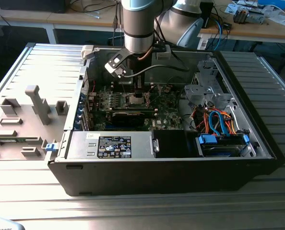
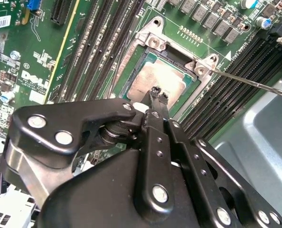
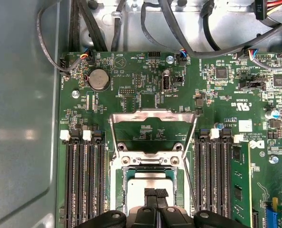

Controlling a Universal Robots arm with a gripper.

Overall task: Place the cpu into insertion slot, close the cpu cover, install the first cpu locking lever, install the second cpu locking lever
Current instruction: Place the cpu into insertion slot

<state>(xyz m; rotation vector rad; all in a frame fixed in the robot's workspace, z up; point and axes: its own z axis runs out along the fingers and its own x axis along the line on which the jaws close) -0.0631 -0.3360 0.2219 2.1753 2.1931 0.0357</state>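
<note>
Hanging from the arm (image 1: pixel 138 24) inside the open case (image 1: pixel 161 177), the gripper (image 2: pixel 158 94) has its fingertips pressed together with nothing visible between them, right over the cpu (image 2: pixel 162 76); I cannot tell whether they touch it. The cpu lies flat in the slot (image 2: pixel 153 42) on the green board (image 3: pixel 145 71), silver top up, while the cover (image 3: pixel 153 115) stands raised off the slot, the board showing through its cut-out. One thin lever (image 2: pixel 250 83) sticks out from a corner of the slot, angled away over the memory sockets.
</note>
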